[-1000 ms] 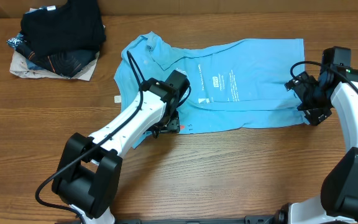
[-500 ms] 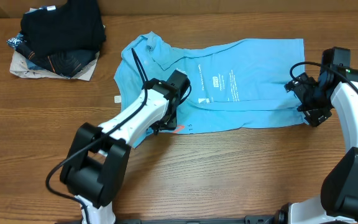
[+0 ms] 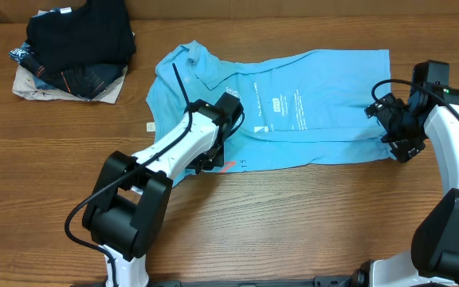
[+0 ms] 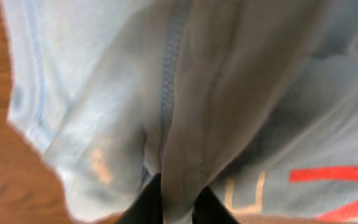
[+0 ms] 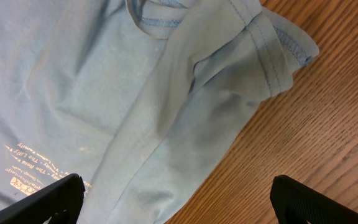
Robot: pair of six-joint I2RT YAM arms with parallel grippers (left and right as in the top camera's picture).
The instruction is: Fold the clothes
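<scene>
Jaws checked: found left gripper [image 4: 178, 208] nipped on a raised fold of shirt [image 3: 309, 104] near its front edge, red lettering just beside. Found right gripper [image 5: 176, 186] spread wide, holding nothing, above a stitched corner of the shirt. Noted shirt spread on table [image 3: 293, 223], white print up, dark pile [image 3: 78, 44] well apart.

1. The shirt [image 3: 325, 88] lies spread across the middle of the table [image 3: 309, 231], lengthwise left to right.
2. A pile [image 3: 74, 48] of garments sits at the far left, apart from the shirt.
3. The left fingers [image 4: 143, 208] are at the shirt's near left edge, cloth between them.
4. The right fingers [image 5: 48, 196] stand over its right end.
</scene>
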